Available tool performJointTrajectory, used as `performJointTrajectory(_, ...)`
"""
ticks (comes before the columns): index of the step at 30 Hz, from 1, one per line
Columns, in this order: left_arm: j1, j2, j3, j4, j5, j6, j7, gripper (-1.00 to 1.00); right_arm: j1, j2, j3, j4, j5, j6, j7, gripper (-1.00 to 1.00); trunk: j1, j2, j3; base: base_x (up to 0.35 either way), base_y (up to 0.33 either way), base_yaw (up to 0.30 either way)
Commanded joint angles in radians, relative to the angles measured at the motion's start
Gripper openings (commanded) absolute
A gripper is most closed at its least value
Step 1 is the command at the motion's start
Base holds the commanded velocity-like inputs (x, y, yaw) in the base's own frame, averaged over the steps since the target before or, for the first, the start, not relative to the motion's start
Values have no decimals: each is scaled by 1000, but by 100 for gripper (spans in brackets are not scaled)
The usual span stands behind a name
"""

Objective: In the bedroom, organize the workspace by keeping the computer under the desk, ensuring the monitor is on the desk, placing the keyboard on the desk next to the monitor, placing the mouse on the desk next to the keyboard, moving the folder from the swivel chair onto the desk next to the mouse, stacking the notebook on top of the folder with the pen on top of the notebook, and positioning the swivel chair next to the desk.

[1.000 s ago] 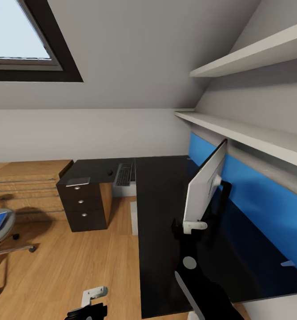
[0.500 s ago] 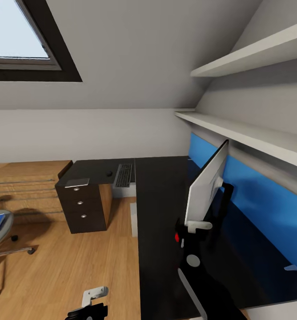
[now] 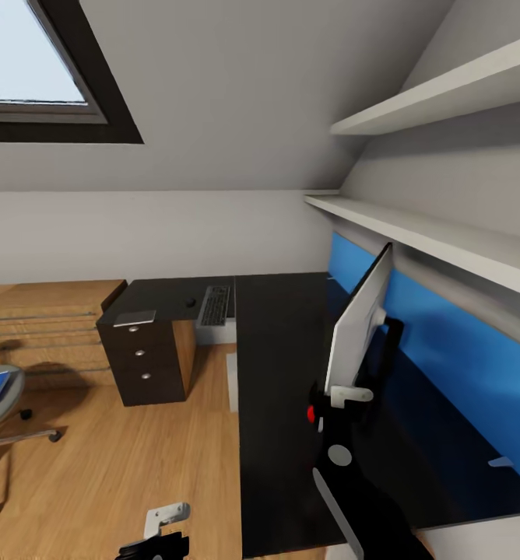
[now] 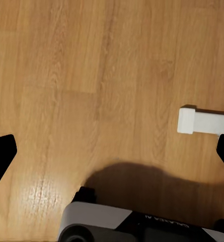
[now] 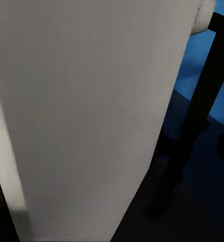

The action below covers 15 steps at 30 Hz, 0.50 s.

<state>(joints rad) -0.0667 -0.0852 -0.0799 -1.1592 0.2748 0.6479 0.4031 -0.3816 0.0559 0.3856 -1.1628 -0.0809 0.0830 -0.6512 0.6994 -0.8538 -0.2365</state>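
Right hand (image 3: pixel 346 395) grips the monitor (image 3: pixel 359 319), its pale back filling the wrist view; left hand (image 4: pixel 112 151) gapes wide above the floor (image 4: pixel 66 75).

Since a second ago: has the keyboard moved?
No. The keyboard lies where it did on the black cabinet desk, right of the mouse.

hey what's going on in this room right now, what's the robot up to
The robot's right gripper is at the lower edge of the wide flat monitor, which stands over the glossy black desk with the blue back panel. The slim dark keyboard and small black mouse lie on the black drawer cabinet. The left gripper hangs open over the wood floor.
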Motion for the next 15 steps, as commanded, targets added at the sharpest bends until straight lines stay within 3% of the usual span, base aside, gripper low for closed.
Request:
performJointTrajectory(1,-1,0,-1,-1,11,3,10,100,-1,-1,3,-1,-5,6,-7,100,0,-1,-1,-241,-161,0)
performJointTrajectory(10,-1,0,-2,1,10,3,10,100,-1,-1,3,-1,-5,6,-7,100,0,-1,-1,-254,-191,0)
performJointTrajectory(15,0,-1,-4,0,10,1,10,100,-1,-1,3,0,-5,6,-7,100,0,-1,-1,-76,-304,0)
